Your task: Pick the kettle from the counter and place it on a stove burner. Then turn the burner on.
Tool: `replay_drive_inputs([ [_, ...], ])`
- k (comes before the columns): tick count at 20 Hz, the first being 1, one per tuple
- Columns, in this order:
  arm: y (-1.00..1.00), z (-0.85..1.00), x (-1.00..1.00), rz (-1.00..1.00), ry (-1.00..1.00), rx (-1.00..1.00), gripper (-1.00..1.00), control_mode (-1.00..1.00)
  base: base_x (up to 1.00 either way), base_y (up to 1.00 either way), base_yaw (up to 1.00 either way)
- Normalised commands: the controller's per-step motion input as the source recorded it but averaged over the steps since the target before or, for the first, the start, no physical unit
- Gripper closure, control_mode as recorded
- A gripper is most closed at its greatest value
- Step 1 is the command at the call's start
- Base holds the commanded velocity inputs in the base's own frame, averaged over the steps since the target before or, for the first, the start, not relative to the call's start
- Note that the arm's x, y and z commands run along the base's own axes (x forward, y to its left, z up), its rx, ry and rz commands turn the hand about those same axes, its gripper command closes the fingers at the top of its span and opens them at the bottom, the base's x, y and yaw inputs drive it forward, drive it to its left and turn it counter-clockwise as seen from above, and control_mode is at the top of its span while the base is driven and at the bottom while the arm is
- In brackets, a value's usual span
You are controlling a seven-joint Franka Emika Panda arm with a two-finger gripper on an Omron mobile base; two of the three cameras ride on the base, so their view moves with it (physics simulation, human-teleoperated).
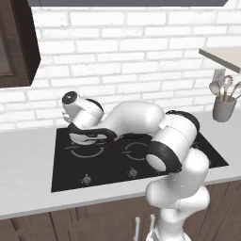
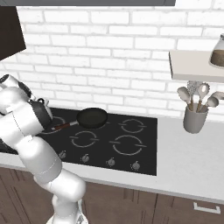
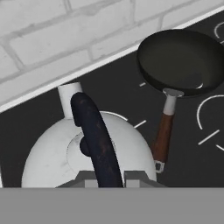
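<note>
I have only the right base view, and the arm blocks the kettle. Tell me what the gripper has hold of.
Observer: In the hand view the gripper is shut on the kettle, by its dark arched handle.
Operator: Give me the kettle's position.
Observer: In the left base view it is over the back left part of the stove. I cannot tell whether it touches the glass.
Operator: Report anything close to it.
Observer: The frying pan lies beside it on the stove, with the end of its brown handle close to the kettle's body.
</note>
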Motion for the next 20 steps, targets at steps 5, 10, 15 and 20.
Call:
replay_drive_inputs([
  [5,-0.05,-0.12,0.11,0.00,0.01,0.00,1.00,-1.00,0.00,0.00,0.00],
  [10,-0.16,-0.06,0.02,0.00,0.05,0.00,1.00,-1.00,0.00,0.00,0.00],
  [15,-0.15,-0.10,0.01,0.00,0.06,0.00,1.00,-1.00,0.00,0.00,0.00],
  [20,-0.09,-0.15,0.07,0.00,0.05,0.00,1.00,-1.00,0.00,0.00,0.00],
])
